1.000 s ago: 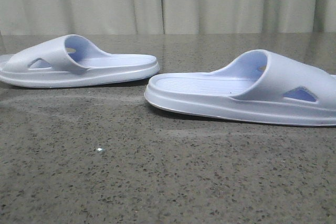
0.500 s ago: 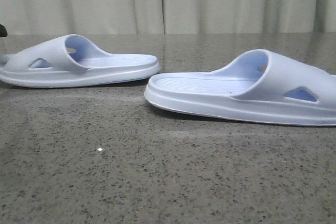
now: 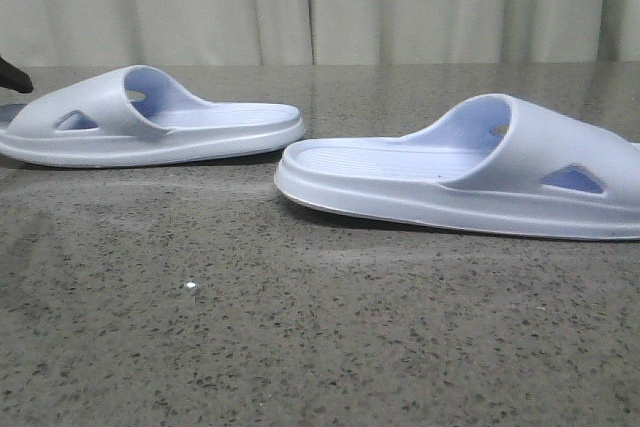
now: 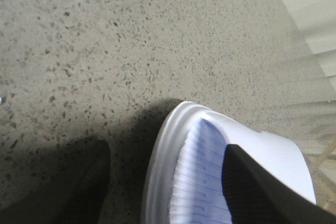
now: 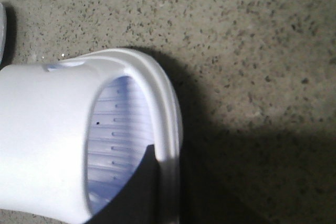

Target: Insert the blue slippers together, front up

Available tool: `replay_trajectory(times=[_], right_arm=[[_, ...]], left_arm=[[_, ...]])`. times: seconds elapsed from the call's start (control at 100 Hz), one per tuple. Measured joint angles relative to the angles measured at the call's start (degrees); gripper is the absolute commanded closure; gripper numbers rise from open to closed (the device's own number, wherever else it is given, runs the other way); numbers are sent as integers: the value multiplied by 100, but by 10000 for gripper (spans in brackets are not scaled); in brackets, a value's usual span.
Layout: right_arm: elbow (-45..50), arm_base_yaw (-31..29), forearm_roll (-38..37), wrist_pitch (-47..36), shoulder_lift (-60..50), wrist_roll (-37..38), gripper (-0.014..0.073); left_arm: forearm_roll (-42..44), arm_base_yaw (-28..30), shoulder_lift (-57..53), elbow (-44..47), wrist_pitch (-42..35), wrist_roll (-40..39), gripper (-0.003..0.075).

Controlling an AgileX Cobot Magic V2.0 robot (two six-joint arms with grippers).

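Two pale blue-white foam slippers lie flat on a speckled grey stone worktop (image 3: pixel 300 347), soles down, with a pleated off-white curtain (image 3: pixel 320 2) hanging behind. The left slipper (image 3: pixel 150 127) sits toward the far left, its wide smooth strap at the left end and its open heel pointing right. The right slipper (image 3: pixel 460 172) lies nearer the camera and runs off the right edge, strap to the right, heel pointing left. Their heel ends are near each other around the middle, not touching. Each strap is a thick moulded arch with a small triangular cut-out low on its side, and each footbed carries fine crosswise ribs (clearest on the right slipper's heel). The sole edges are rounded with a shallow groove running along them.

In the front view only a dark tip of the left fingers (image 3: pixel 14 76) shows at the left edge, just above that slipper's toe end. The left wrist view shows the left slipper (image 4: pixel 210 171) between two dark fingers spread apart, one on the bare worktop beside it and one over the footbed, not clamped. In the right wrist view the right slipper (image 5: pixel 79 140) fills the lower left, and a dark finger (image 5: pixel 131 192) reaches into the strap opening; whether the right fingers are spread or closed I cannot tell.
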Motion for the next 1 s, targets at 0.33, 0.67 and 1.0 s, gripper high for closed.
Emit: replay_trajectory(times=[0.33, 0.67, 1.0], right_arm=[[0, 0, 0, -13, 10, -11, 701], [0, 0, 61, -3, 10, -11, 701], [-253, -64, 882, 552, -12, -398, 701]], left_arm=[[-138, -94, 191, -71, 180, 106, 561], [-127, -94, 164, -68, 324, 297, 705], [171, 473, -906, -37, 695, 297, 705]])
